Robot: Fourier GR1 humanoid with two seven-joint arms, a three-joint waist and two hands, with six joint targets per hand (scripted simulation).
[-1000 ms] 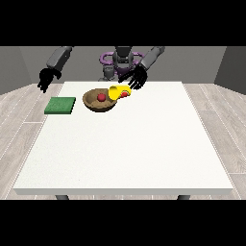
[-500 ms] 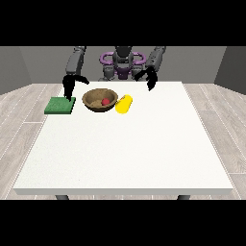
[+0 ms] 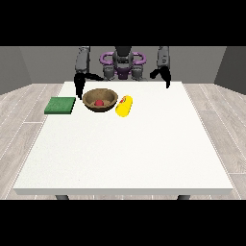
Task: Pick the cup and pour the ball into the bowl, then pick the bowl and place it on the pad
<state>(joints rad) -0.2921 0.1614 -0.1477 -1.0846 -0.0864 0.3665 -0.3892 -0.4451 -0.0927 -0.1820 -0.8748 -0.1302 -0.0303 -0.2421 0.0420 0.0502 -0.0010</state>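
I'm looking across a big white table point(image 3: 125, 149), square-cornered, its near edge running along the bottom of my view with two dark legs point(image 3: 61, 197) showing beneath. Around it I see pale grey plank floor point(image 3: 21, 125), and grey walls point(image 3: 29, 62) behind.

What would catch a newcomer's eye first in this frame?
Probably the yellow cup lying on its side on the white table, just right of the brown bowl, which holds the red ball. Next, the green pad lying flat to the bowl's left. The hand at the view's left hangs near the bowl's far left side, while the hand at the view's right is apart from everything.
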